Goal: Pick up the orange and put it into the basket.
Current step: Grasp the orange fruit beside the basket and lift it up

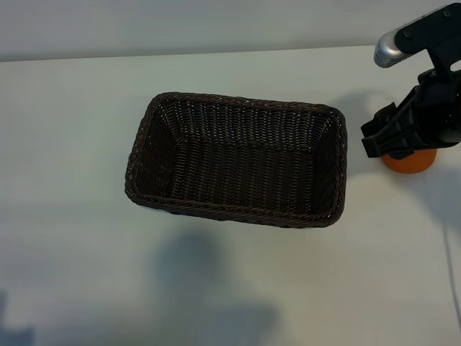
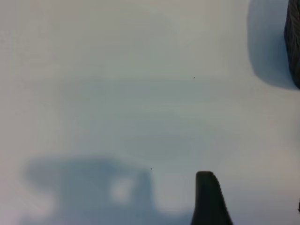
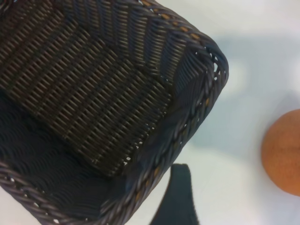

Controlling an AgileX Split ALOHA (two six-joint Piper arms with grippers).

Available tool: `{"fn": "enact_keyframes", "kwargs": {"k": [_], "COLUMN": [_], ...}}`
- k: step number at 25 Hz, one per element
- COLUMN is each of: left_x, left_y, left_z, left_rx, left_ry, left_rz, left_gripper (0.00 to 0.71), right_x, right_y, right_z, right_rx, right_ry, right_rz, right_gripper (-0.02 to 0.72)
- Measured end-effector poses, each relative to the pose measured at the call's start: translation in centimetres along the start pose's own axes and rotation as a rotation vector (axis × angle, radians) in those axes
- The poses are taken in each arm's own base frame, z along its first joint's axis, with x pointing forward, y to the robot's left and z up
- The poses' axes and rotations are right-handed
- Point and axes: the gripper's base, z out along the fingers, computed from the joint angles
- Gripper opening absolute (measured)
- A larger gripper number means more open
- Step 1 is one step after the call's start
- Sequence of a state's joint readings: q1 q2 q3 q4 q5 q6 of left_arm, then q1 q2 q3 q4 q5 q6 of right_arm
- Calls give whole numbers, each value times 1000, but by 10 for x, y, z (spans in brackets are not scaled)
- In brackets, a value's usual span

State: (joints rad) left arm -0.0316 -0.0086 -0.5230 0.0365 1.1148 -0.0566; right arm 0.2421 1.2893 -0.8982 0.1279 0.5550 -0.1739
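Pale table (image 2: 117,93), dark pincer fingertip (image 2: 209,199), basket (image 2: 294,42) edge

Pale table (image 1: 79,238), wicker basket (image 1: 238,158) centred, orange (image 1: 409,161) beside it

The right arm's black gripper (image 1: 392,137) enters from the far right of the exterior view, angled downward with its jaws spread wide, gripping nothing. The left arm's gripper (image 2: 253,201) shows only one dark fingertip (image 2: 208,197), jaws apart.
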Motion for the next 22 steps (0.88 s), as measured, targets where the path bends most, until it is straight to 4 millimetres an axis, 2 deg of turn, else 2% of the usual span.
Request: {"fn": "enact_keyframes", "kwargs": {"k": [6,22], "left_x": [1,1], "left_y": [-1,-2], "left_z": [6,6], "left_rx": [9,16], "left_ry": [-19,-21], "left_rz": [-2,-5], "left_gripper": [481,481], "right_x": [0,-2], "right_y": [0,1], "right_z": [0,0], "right_rx": [0,-9], "right_ry": [0,-21], "right_rz": [0,22], "right_gripper": [594,594]}}
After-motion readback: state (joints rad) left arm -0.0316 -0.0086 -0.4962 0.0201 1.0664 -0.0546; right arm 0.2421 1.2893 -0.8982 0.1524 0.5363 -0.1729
